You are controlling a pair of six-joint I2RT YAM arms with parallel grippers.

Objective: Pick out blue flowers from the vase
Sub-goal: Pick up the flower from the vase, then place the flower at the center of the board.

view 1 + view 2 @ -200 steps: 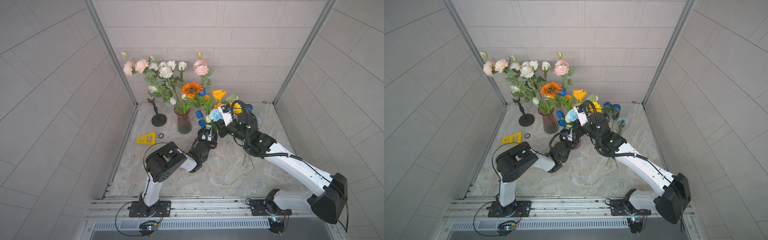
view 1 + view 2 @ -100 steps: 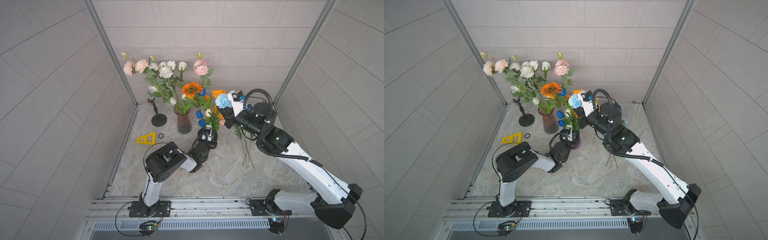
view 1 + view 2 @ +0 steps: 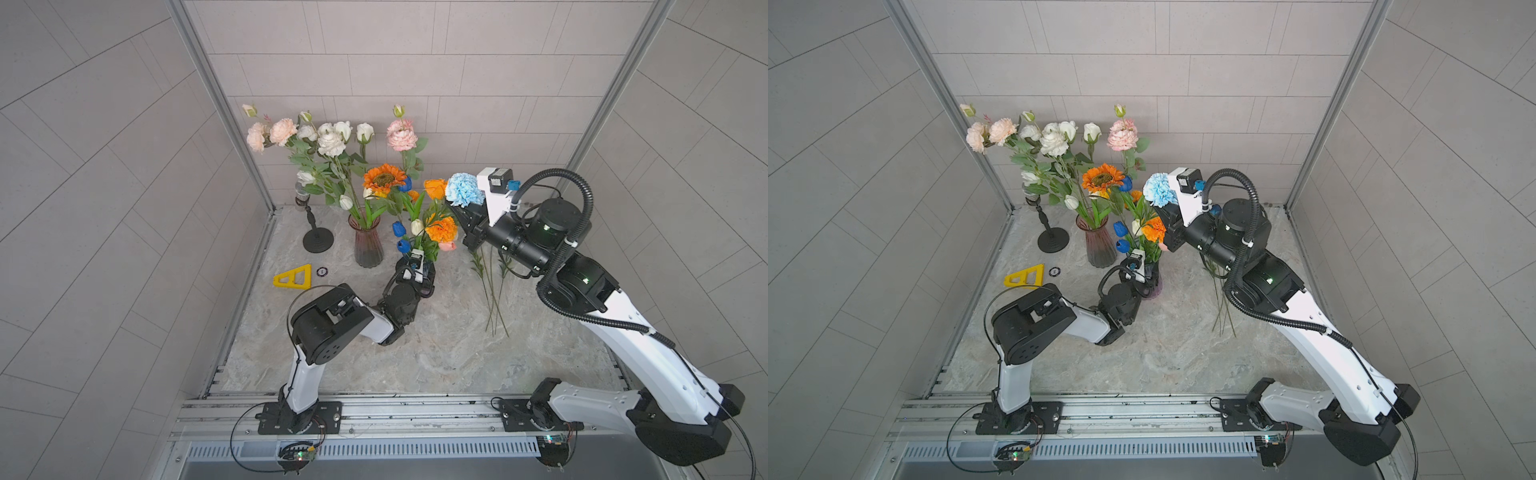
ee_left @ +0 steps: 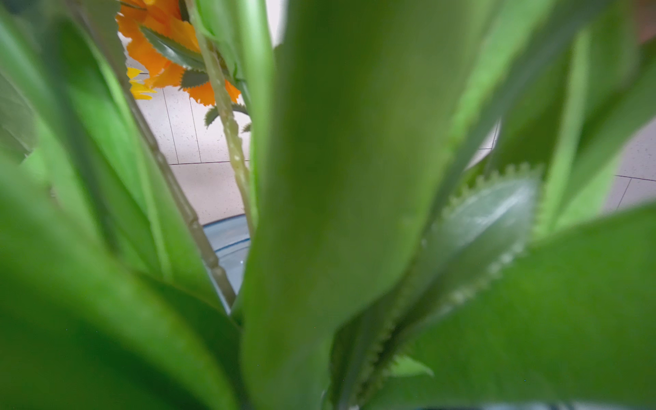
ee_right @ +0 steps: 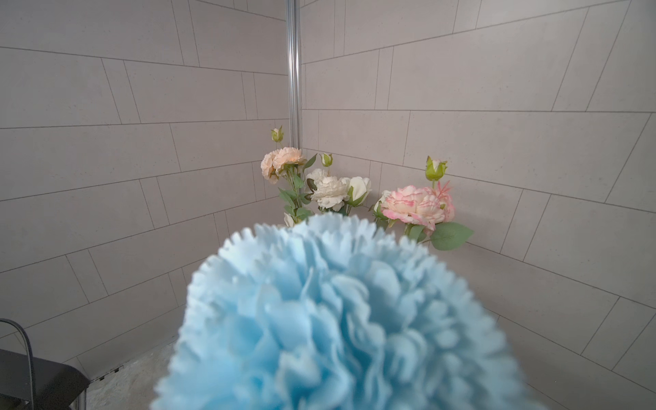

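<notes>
My right gripper [image 3: 464, 210] is shut on the stem of a frilly pale-blue carnation [image 3: 462, 189], just under the bloom, and holds it high, to the right of the vase's flowers. The bloom [image 5: 337, 319] fills the lower middle of the right wrist view and hides the fingers. The dark vase [image 3: 1153, 283] holds orange marigolds [image 3: 442, 228] and deep-blue tulip buds [image 3: 399, 227]. My left gripper [image 3: 417, 271] clasps that vase's neck. The left wrist view shows mostly leaves and stems. Green stems [image 3: 492, 291] of other flowers lie on the table at the right, their blooms hidden behind my right arm.
A reddish glass vase [image 3: 368, 247] with white and pink blooms and an orange sunflower [image 3: 383, 178] stands at the back. A black stand [image 3: 318, 241] is to its left. A yellow triangle [image 3: 293, 277] and a small ring [image 3: 322, 271] lie near the left wall.
My right gripper has risen and drawn to the right with the pale-blue carnation, lifting it from among the vase's flowers. The left arm and the vase have stayed put.
</notes>
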